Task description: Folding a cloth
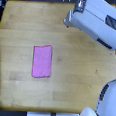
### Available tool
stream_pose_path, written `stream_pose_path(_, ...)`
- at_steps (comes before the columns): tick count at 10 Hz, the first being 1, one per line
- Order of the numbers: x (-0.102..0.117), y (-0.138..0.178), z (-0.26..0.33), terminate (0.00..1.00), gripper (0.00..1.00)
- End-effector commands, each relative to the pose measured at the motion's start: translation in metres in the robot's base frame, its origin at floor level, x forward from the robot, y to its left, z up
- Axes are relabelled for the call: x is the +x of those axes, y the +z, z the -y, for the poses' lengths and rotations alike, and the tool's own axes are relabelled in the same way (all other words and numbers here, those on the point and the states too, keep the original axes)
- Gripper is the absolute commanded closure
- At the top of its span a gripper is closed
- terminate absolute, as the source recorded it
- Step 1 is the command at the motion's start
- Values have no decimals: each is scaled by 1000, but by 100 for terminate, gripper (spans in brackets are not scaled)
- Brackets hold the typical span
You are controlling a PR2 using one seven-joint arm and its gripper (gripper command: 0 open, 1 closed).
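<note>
Pale wooden tabletop (83, 71), flat pink-magenta rectangular cloth (42, 61) lying toward nine o'clock. White-grey robot gripper (78, 4) up at one o'clock, well apart, opening impossible to tell. Probably pre-grasp or finished; next, reaching for an edge.

Bare wooden table (84, 61) all round the cloth (42, 61), arm (100, 20) over far corner.
</note>
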Motion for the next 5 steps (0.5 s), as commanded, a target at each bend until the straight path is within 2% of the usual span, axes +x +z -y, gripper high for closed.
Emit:
stream_pose_path(1,9,12,69,0,0)
stream_pose_path(4,8,13,104,0,0)
stream_pose_path(5,9,12,110,100,0)
